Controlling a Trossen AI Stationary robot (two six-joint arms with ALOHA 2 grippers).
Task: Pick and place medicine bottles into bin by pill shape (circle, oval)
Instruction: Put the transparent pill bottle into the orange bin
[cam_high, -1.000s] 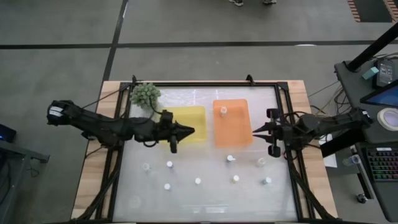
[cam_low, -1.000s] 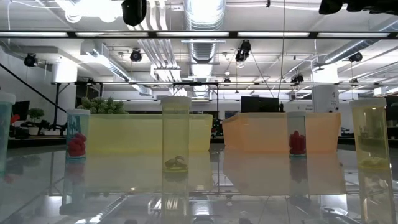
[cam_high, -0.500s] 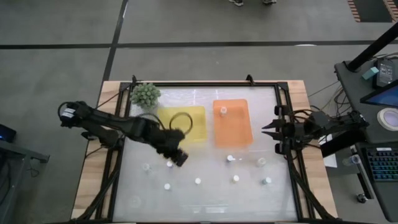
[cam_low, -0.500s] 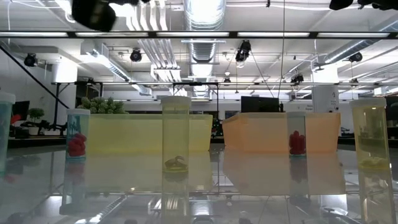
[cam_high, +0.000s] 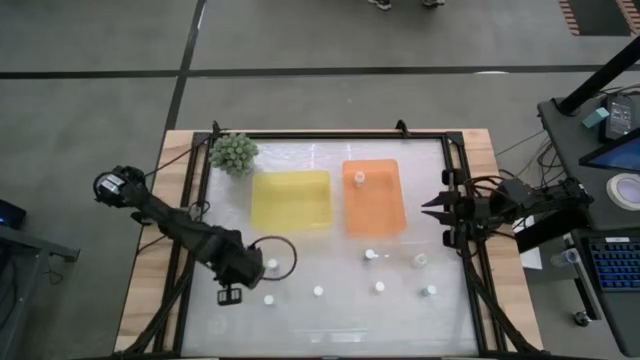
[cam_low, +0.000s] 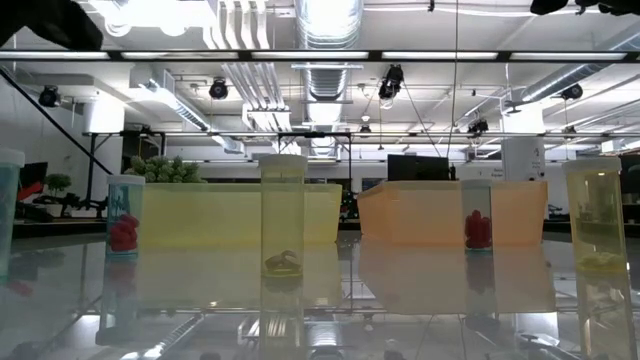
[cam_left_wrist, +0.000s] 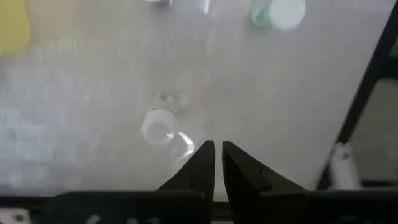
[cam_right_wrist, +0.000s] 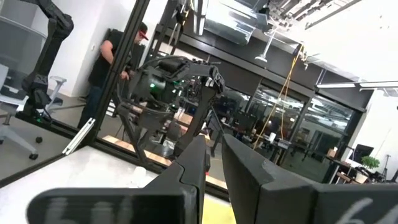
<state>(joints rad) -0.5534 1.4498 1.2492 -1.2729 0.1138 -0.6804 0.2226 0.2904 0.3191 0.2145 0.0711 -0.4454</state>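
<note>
Left tool (cam_high: 232, 283) now nearer (shut)

Glossy white table (cam_high: 330, 320) in a black frame, wood showing at the edges. Sitting on it: a yellow bin (cam_high: 291, 199) and an orange bin (cam_high: 374, 197) side by side, a spiky green plant (cam_high: 234, 152) at the corner just beyond the yellow one, and a scatter of small bottles (cam_high: 318, 291) across the near half. A clear bottle (cam_left_wrist: 158, 125) stands just ahead of the left arm's fingertips (cam_left_wrist: 207, 151); the orange bin lies well in front of the right arm's.
</note>
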